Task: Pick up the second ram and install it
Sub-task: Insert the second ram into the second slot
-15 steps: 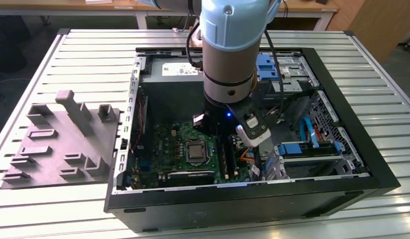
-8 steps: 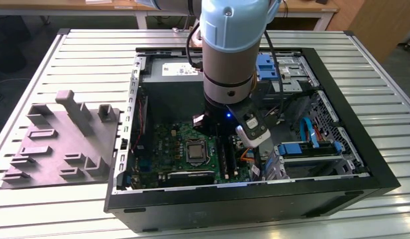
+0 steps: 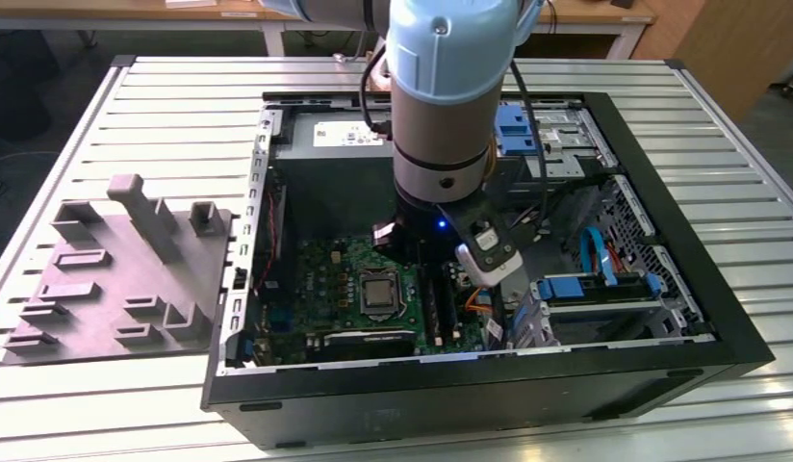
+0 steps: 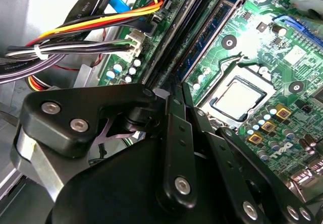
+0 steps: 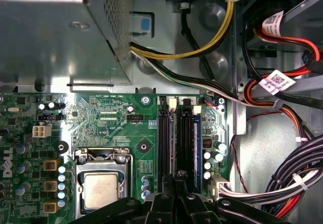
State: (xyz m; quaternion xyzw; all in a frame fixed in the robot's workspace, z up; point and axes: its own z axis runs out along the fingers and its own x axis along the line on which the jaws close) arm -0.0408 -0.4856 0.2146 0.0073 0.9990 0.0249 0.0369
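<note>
My arm (image 3: 442, 125) reaches down into the open computer case (image 3: 499, 390), over the memory sockets of the green motherboard (image 3: 332, 279). In both wrist views my gripper (image 5: 174, 183) (image 4: 177, 95) has its fingers close together, in line with a black socket. The second ram (image 5: 172, 141) shows edge-on as a thin bluish strip running from between the fingers along that socket. I cannot tell how deep it sits. Another blue memory stick (image 5: 197, 143) (image 4: 212, 27) stands in a socket beside it.
The processor socket (image 5: 101, 188) (image 4: 237, 95) lies close beside the memory sockets. Bundled cables (image 5: 282, 183) (image 4: 75, 37) crowd the other side. The power supply box (image 5: 55, 37) is at the far end. A grey holder block (image 3: 120, 269) sits at the exterior view's left.
</note>
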